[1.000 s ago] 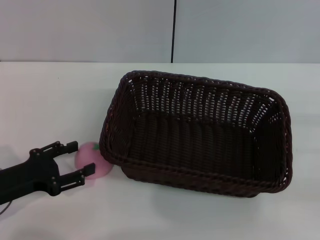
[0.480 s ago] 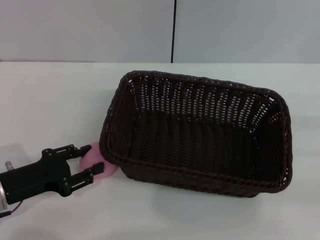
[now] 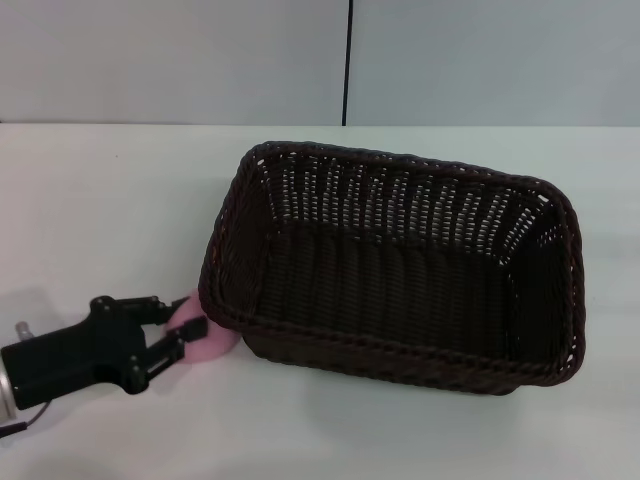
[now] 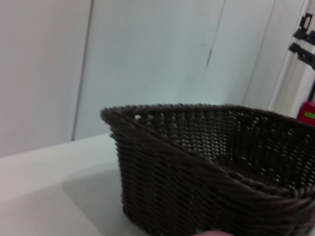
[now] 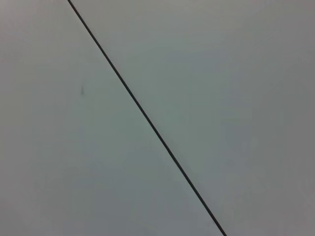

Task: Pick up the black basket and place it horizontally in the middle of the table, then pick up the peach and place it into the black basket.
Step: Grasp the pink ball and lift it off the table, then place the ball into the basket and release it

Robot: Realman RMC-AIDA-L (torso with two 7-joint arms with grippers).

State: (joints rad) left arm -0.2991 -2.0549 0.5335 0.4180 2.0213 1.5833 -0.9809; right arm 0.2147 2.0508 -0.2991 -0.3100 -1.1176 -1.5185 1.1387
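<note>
Head view: the left hand (image 3: 184, 318) grips the peach (image 3: 208, 340), half hidden beside the black basket (image 3: 400, 290).

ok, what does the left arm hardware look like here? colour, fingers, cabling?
The left gripper is matte black: a boxy block body with two slim bracket-like fingers. A silvery metal stub and a thin dark cable show at its rear. No markings visible. The right arm is out of view.

Pale wall (image 3: 180, 60) behind, thin dark vertical seam (image 3: 347, 60), small red object (image 4: 306, 114) at wall
</note>
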